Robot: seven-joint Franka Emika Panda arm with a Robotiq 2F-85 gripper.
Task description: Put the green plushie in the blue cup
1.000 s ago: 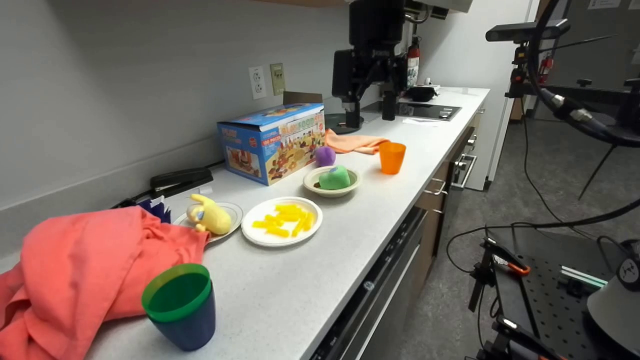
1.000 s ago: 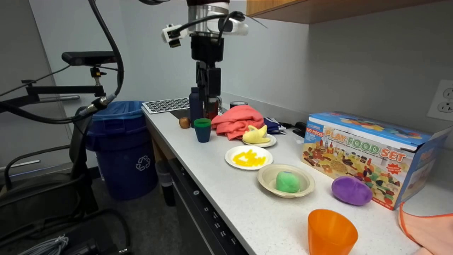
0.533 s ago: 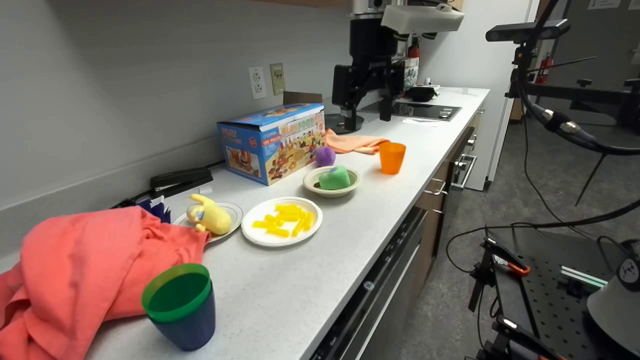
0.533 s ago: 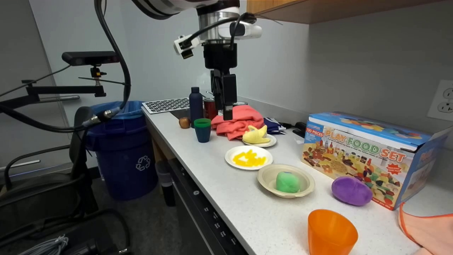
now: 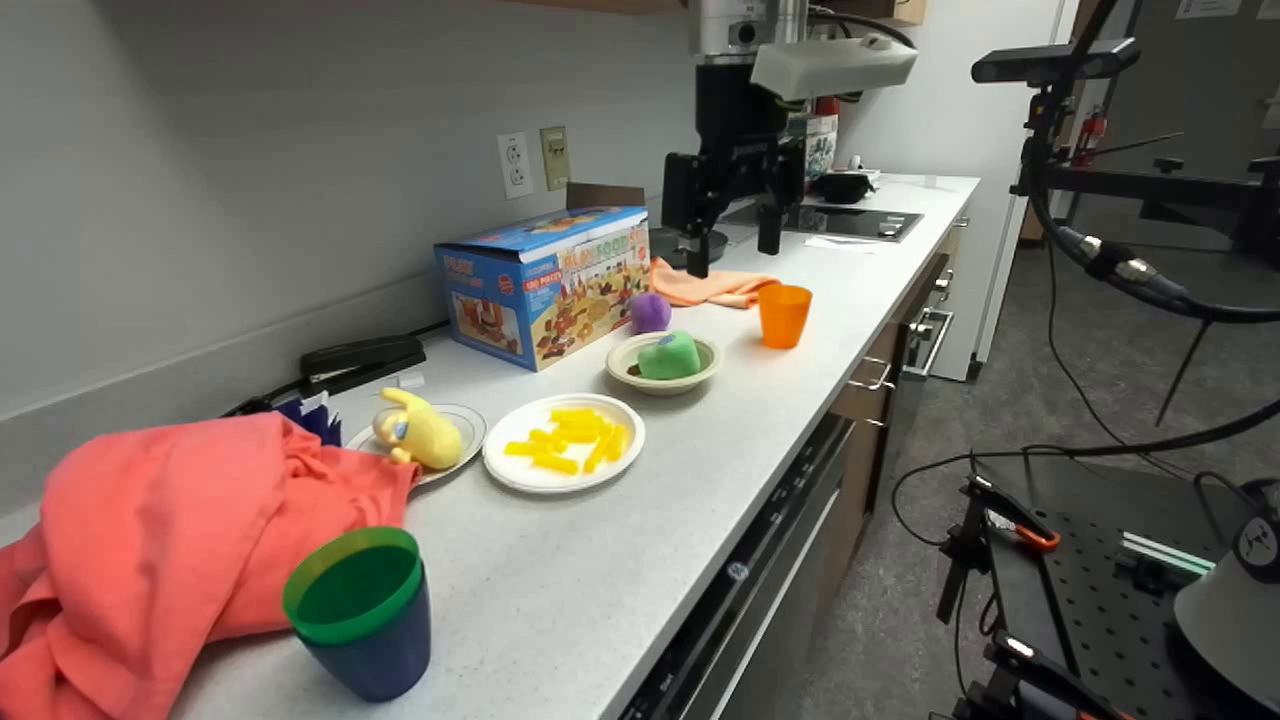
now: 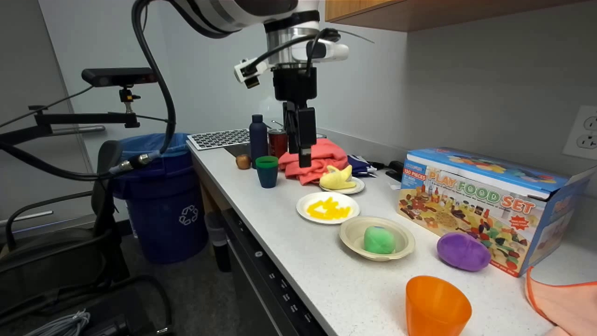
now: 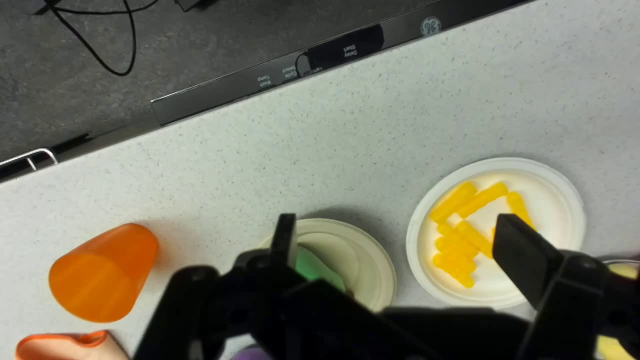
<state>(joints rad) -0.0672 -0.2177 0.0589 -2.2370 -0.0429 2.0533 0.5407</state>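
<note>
The green plushie lies in a beige bowl in both exterior views. In the wrist view a finger partly hides the plushie. The dark blue cup stands upright at the counter's near end in an exterior view, with a green cup nested in it. The blue cup also shows far back in an exterior view; it is out of the wrist view. My gripper is open and empty, raised above the counter. In the wrist view the jaws span between the bowl and the plate of yellow sticks.
A white plate of yellow sticks, a yellow plushie, an orange cup, a purple plushie, a toy box and a red cloth stand along the counter. A wooden cabinet hangs overhead.
My gripper has come down and, in an exterior view, shifted right, nearer to the plates and bowl. The fingers stay open. The objects on the counter have not moved.
</note>
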